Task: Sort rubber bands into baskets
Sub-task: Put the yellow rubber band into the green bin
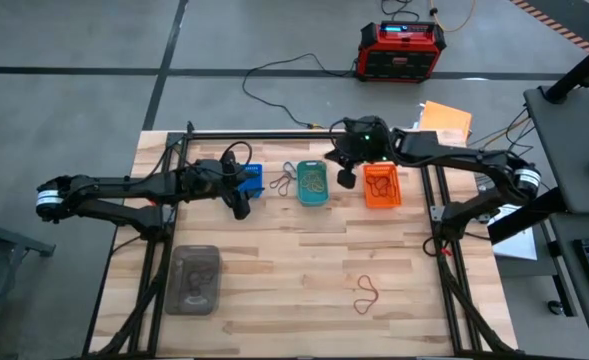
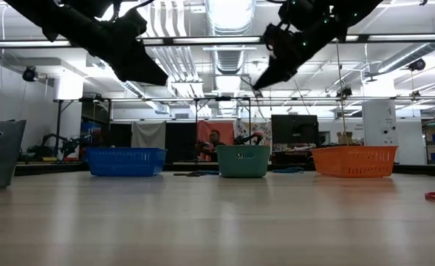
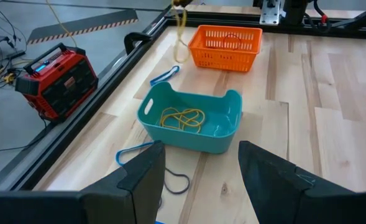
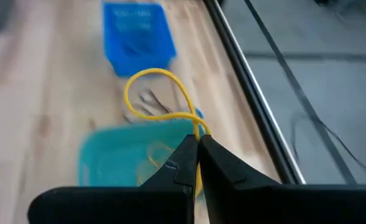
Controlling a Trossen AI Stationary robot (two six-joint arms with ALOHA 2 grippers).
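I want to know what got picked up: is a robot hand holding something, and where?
The right hand pinches a yellow rubber band at one end of its loop. The left hand holds nothing.

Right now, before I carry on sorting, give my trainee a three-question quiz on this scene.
1. True or false: the right gripper is shut on a yellow rubber band.
2. Which basket already holds yellow bands: A) blue basket, B) teal basket, C) orange basket?
3. Fill in: the loose red band lies on the bare table, on the ____ arm's side.

Key: 1 true; 2 B; 3 right.
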